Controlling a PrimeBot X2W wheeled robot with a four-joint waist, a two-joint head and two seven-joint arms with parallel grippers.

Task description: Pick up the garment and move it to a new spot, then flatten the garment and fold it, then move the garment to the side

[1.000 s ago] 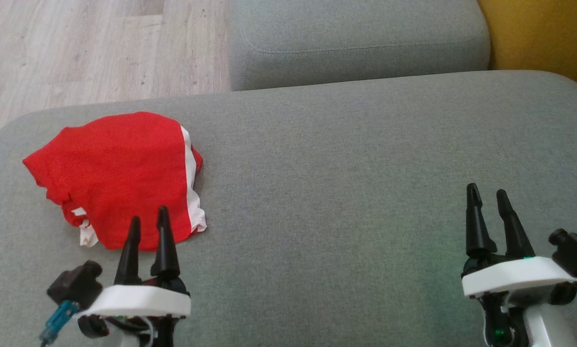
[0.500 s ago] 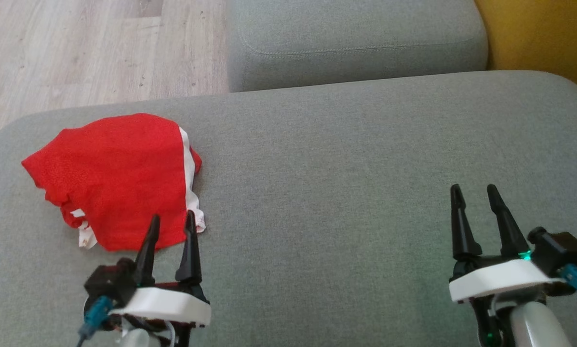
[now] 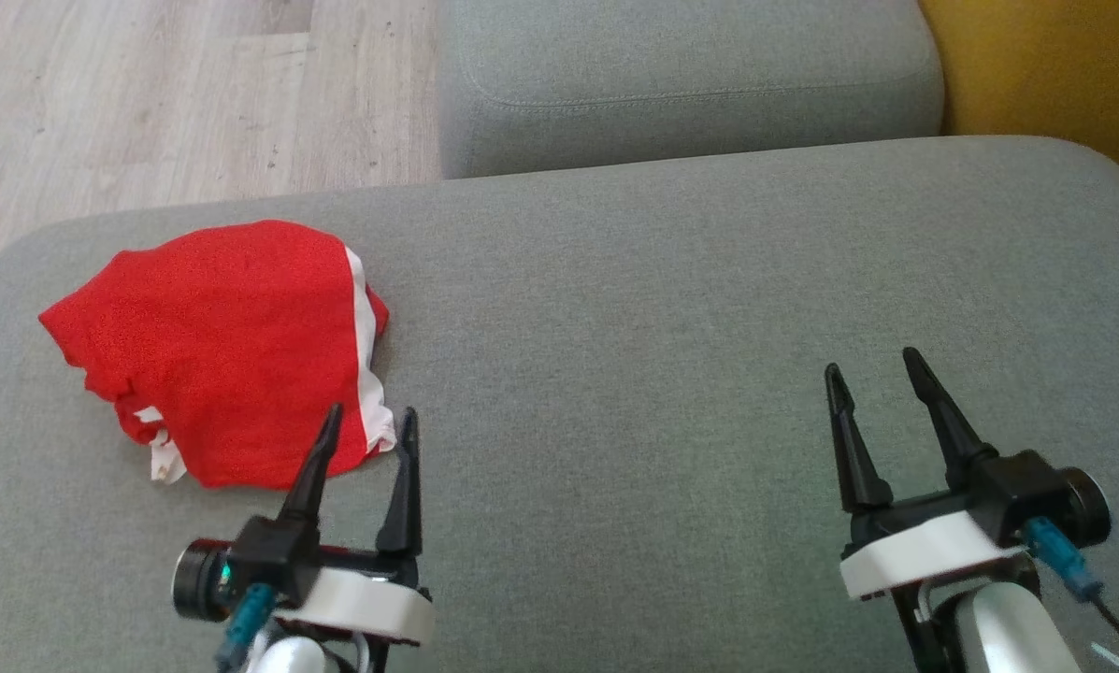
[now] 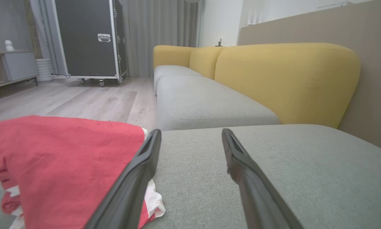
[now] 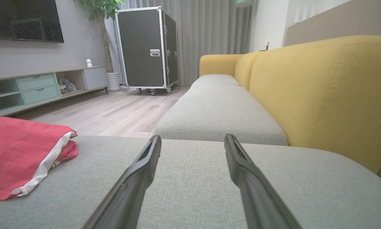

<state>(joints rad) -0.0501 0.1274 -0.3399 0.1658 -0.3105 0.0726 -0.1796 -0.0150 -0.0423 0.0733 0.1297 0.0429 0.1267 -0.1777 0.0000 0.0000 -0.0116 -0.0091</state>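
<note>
Grey sofa seat (image 3: 671, 308), broad and level, serving as work surface. Wood floor (image 3: 148, 93) lies beyond its far edge, and a yellow backrest (image 3: 1054, 75) stands at the robot's right.

Garment (image 3: 222, 346): red with a white band, lying rumpled in a loose heap at the seat's left end, not lifted.

Left gripper (image 3: 372, 411): fingers apart and empty, low over the seat, tips at the garment's near right corner. Whether the left finger touches the cloth cannot be told.

Right gripper (image 3: 872, 362): fingers apart and empty, over bare cushion well apart from the garment, pointing toward the far edge.

Step, as judged: the first pick-up, at the approach; nothing is yet moved, flattened or folded.

Next move calls for the left gripper to go forward and down onto the near hem, then close on enough layers that the heap lifts whole.
</note>
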